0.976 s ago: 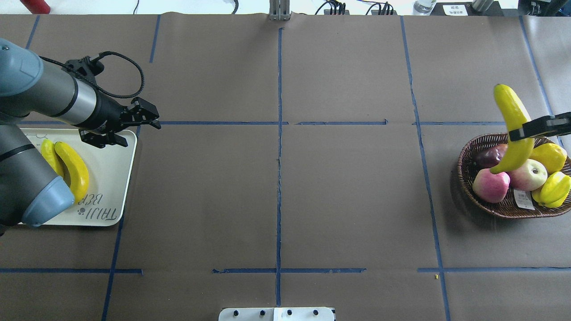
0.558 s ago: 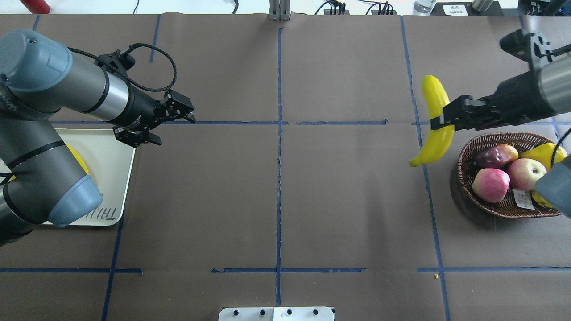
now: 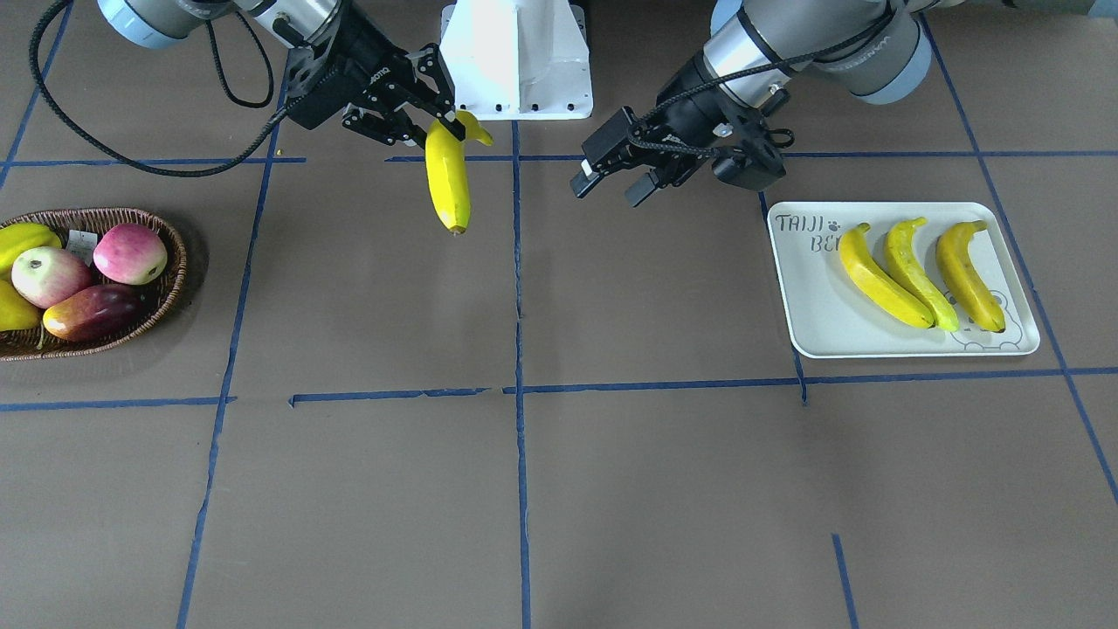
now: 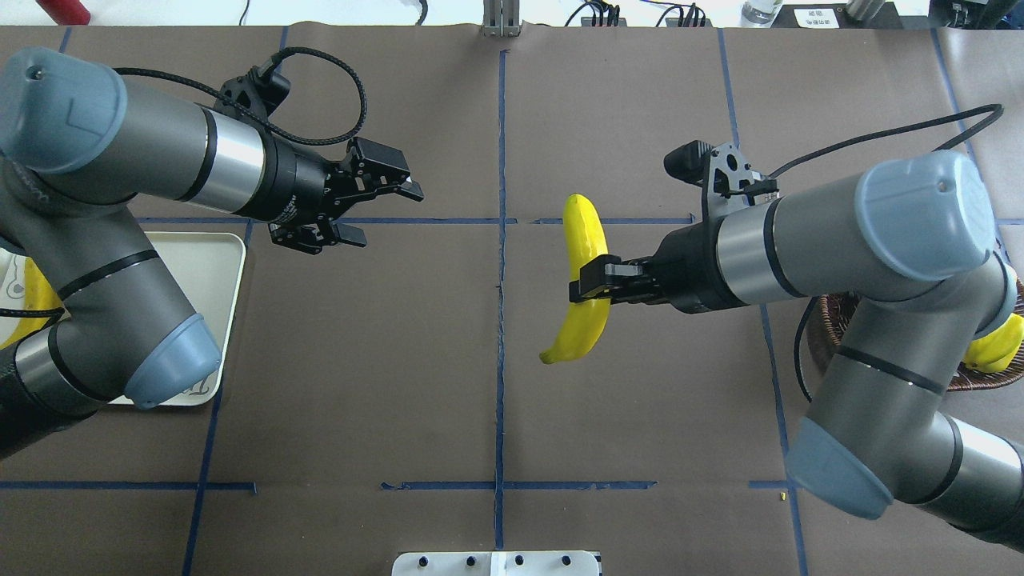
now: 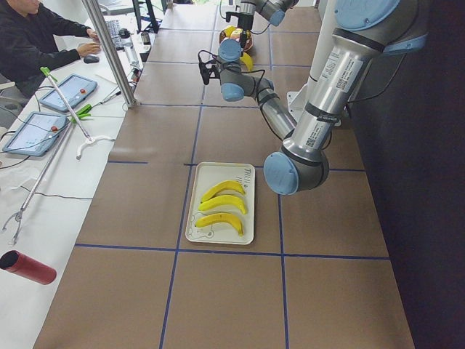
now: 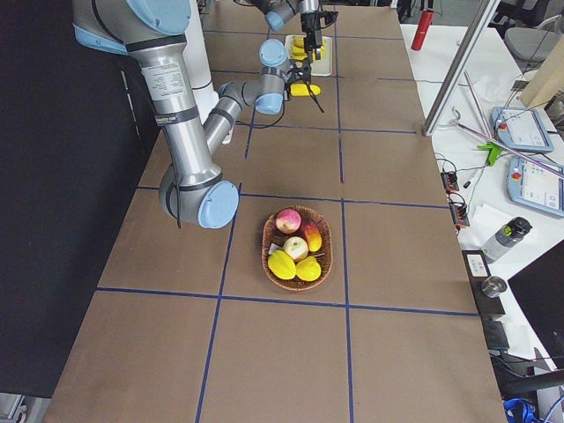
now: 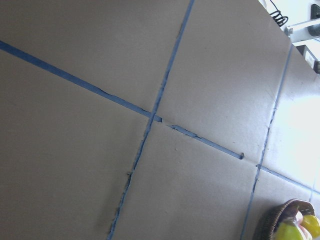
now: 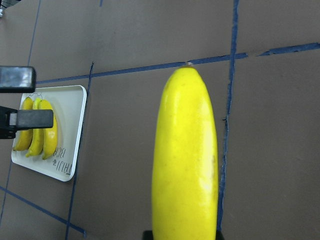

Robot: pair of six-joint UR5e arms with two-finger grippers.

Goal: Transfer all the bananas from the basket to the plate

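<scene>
This is a robotics lab. The left arm [image 4: 160, 160] and the right arm [image 4: 800, 248], jointed machines in grey and silver, stand on a white pedestal [image 3: 517, 52] behind both pairs of jaws. A black cable [image 4: 320, 88] loops off the wrist just behind the left gripper [image 4: 390, 214]. Under its jaws and those of the right gripper [image 4: 590, 280], the table [image 4: 640, 416] is covered in brown paper taped into a grid with blue tape [image 4: 501, 384]. Across the table from the pedestal, well beyond the jaws, runs a white bench [image 5: 43, 203]. On it lie two teach pendants [image 5: 67, 91], loose wires and a water bottle [image 6: 506, 240]. A seated person [image 5: 33, 36] works there, beside an aluminium post [image 5: 109, 51].
</scene>
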